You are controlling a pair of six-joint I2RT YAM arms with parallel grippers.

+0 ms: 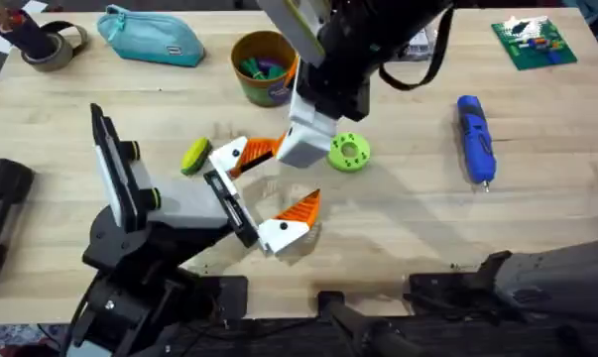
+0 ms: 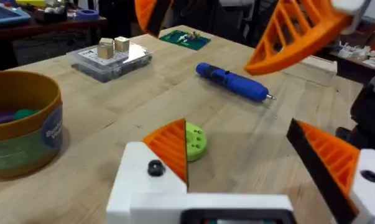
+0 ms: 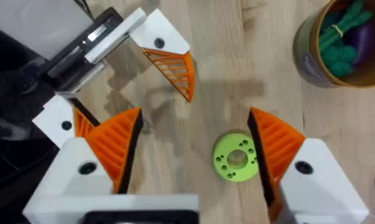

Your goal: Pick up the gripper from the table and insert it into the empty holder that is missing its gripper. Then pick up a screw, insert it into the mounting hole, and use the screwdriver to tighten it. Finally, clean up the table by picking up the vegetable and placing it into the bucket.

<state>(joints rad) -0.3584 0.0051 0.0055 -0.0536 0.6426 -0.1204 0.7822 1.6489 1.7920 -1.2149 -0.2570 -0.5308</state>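
Overhead: the right claw point(image 1: 299, 157) hangs spread and empty. One of its pads is just beside the left claw's white-based, orange-ribbed finger. A sideways drift could likely bump the left claw.

Left wrist: the left claw point(image 2: 237, 124) stands wide open with nothing between its fingers. One finger's mounting hole looks dark, apparently filled by a black screw.

Right wrist: a lime-green plastic ring point(image 3: 236, 158) lies on the worktop between the right claw's pads in view but well below them, so closing here would likely grab only air.

Bright even overhead light, soft shadows on the table point(image 1: 398, 208), blurred near arms.
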